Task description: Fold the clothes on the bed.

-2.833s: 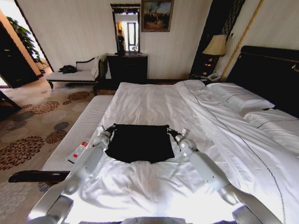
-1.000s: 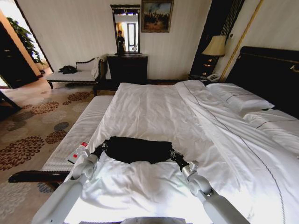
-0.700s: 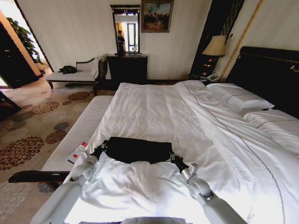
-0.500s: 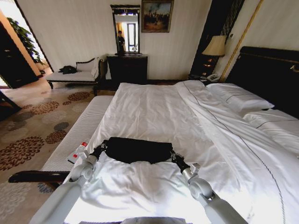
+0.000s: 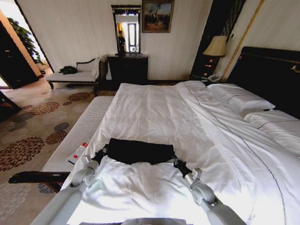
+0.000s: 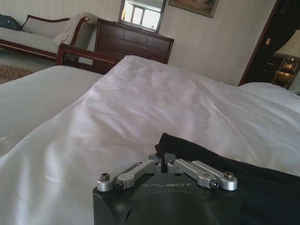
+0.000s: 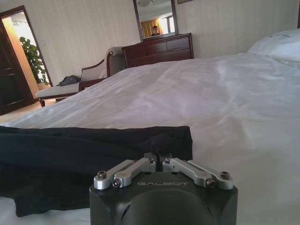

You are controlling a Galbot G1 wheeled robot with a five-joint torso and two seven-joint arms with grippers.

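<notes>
The black T-shirt (image 5: 136, 151) lies folded into a narrow band across the near part of the white bed (image 5: 154, 108). My left gripper (image 5: 101, 153) sits at the band's left end and my right gripper (image 5: 175, 160) at its right near corner. In the left wrist view, the left gripper (image 6: 161, 161) has its fingers pinched together on the dark cloth (image 6: 243, 173). The right wrist view likewise shows the right gripper (image 7: 158, 157) shut at the hem of the shirt (image 7: 70, 150).
A white remote (image 5: 77, 152) lies on the striped bench at the bed's left. Pillows (image 5: 241, 98) and a dark headboard (image 5: 272, 75) are at the right. A bench (image 5: 70, 76), dresser (image 5: 127, 68) and lamp (image 5: 216, 46) stand by the far wall.
The shirt, held spread out 2.8 s ago, now lies as a narrow band. Over the last second both grippers drew back slightly toward me; the band hardly moved.
</notes>
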